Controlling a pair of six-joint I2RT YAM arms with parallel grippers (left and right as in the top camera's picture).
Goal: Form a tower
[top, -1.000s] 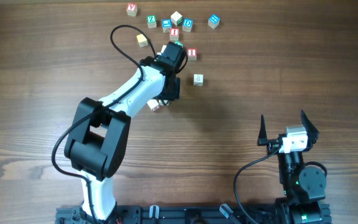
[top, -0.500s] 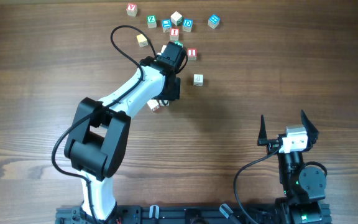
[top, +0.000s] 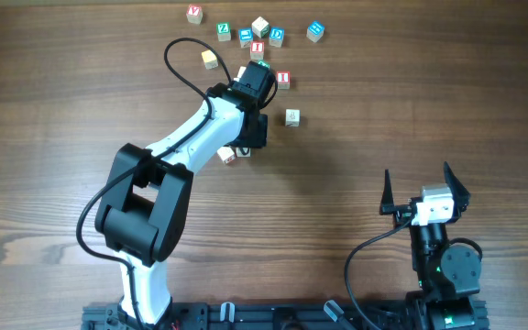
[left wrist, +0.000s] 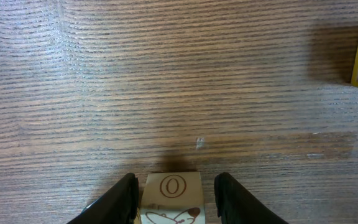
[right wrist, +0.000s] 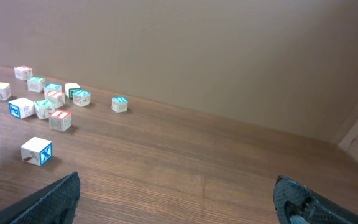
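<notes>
At the table's 12 o'clock we find the left gripper [left wrist: 174, 182] straddling a single O cube, which is resting on the table. The jaws seem just clear of the cube's sides, so we judge it rests unaided. The right gripper [top: 416, 174] sits at 4 o'clock with its jaws wide apart, out of the way.

letter cubes [right wrist: 59, 119] scattered at left on the wooden table [right wrist: 185, 168]; jaws wide apart

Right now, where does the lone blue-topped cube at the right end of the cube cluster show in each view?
Overhead: blue-topped cube, near the top edge, right of centre.
Right wrist: left of centre, the rightmost cube.
Left wrist: not in it.
Shared landmark: the cube cluster just to its left.
</notes>
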